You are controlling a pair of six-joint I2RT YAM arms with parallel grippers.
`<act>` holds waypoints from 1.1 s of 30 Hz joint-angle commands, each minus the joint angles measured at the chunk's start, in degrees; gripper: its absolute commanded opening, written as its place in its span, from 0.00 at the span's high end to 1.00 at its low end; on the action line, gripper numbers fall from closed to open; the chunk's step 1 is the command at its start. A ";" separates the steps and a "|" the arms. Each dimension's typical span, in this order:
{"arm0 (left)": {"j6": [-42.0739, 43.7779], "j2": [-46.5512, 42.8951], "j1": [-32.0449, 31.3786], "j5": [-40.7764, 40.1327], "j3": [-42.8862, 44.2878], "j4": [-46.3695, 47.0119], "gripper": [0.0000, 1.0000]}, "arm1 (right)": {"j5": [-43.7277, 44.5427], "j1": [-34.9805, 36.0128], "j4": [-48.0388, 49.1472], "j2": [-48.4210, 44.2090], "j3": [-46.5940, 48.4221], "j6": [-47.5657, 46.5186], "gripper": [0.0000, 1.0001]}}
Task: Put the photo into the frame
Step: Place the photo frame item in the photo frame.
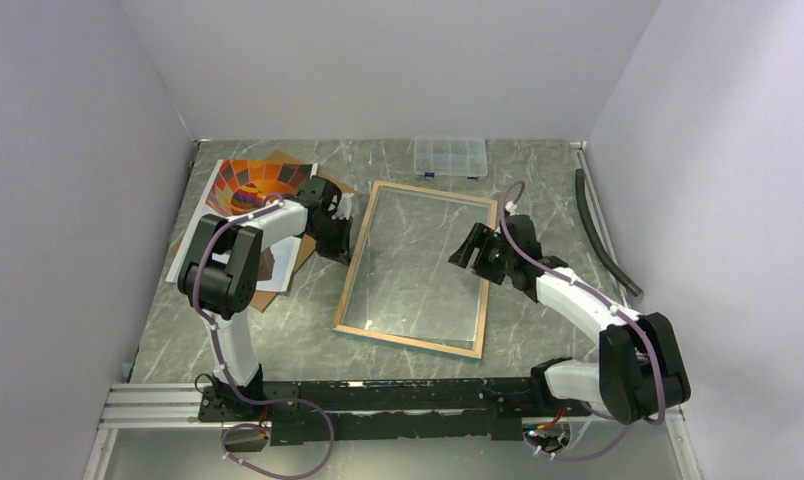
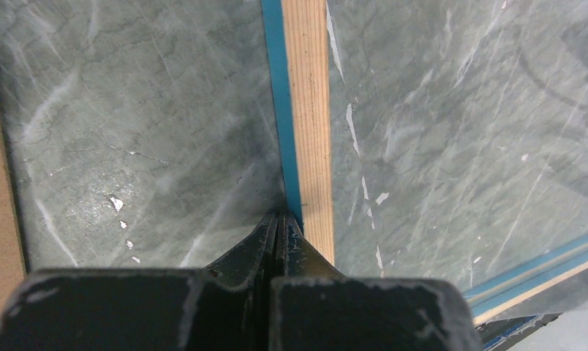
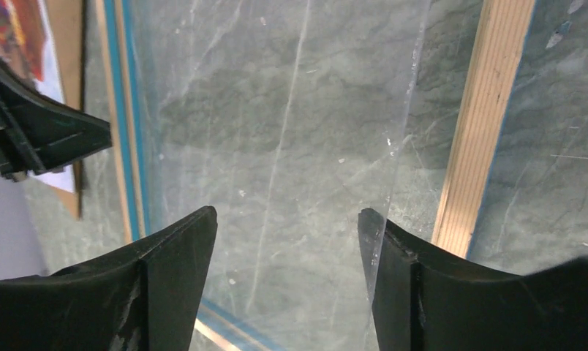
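The frame [image 1: 356,268] lies flat mid-table, tan wood side up, with its clear pane [image 1: 418,255] inside. The photo [image 1: 261,180], an orange-red balloon print, lies at the back left, partly under my left arm. My left gripper [image 1: 339,240] is shut, its tips [image 2: 280,216] against the blue outer edge of the frame's left rail [image 2: 309,110], nothing between them. My right gripper [image 1: 475,250] hangs open over the pane [image 3: 287,219]. The pane's free edge [image 3: 412,124] runs beside its right finger [image 3: 393,256], a little inside the wooden right rail [image 3: 488,110].
A brown backing board [image 1: 278,285] lies under the photo at the left. A small clear compartment box [image 1: 450,157] sits at the back wall. A black strip [image 1: 603,235] lies along the right wall. In the right wrist view my left gripper [image 3: 42,131] shows beyond the frame.
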 commanded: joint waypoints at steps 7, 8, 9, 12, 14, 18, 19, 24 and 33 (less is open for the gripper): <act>1.06 -0.86 -0.70 0.16 -1.56 -0.89 0.97 | 14.88 6.49 -15.39 6.60 11.24 -6.27 0.18; 1.04 -0.87 -0.58 0.15 -1.62 -0.89 0.97 | 15.57 6.69 -16.28 6.92 11.81 -6.64 0.18; 1.04 -0.90 -0.55 0.18 -1.76 -0.92 0.97 | 16.08 6.75 -17.03 6.99 12.24 -6.93 0.18; 1.20 -1.05 -0.60 0.28 -1.95 -0.74 0.97 | 17.01 6.76 -17.94 6.98 13.04 -7.96 0.17; 1.29 -1.18 -0.55 0.37 -2.19 -0.56 0.97 | 17.34 6.77 -18.55 7.27 13.69 -8.45 0.16; 1.39 -1.34 -0.51 0.41 -2.10 -0.76 0.97 | 17.63 6.70 -19.12 7.86 14.51 -8.90 0.13; 1.38 -1.44 -0.51 0.40 -2.03 -0.80 0.97 | 17.48 6.74 -19.13 8.11 14.56 -8.94 0.13; 1.57 -1.81 -0.44 0.13 -1.82 -1.06 0.97 | 16.38 6.79 -18.41 8.65 14.54 -9.15 0.12; 1.47 -2.01 -0.38 0.33 -1.30 -1.77 0.97 | 15.77 6.74 -18.06 7.58 14.48 -8.88 0.13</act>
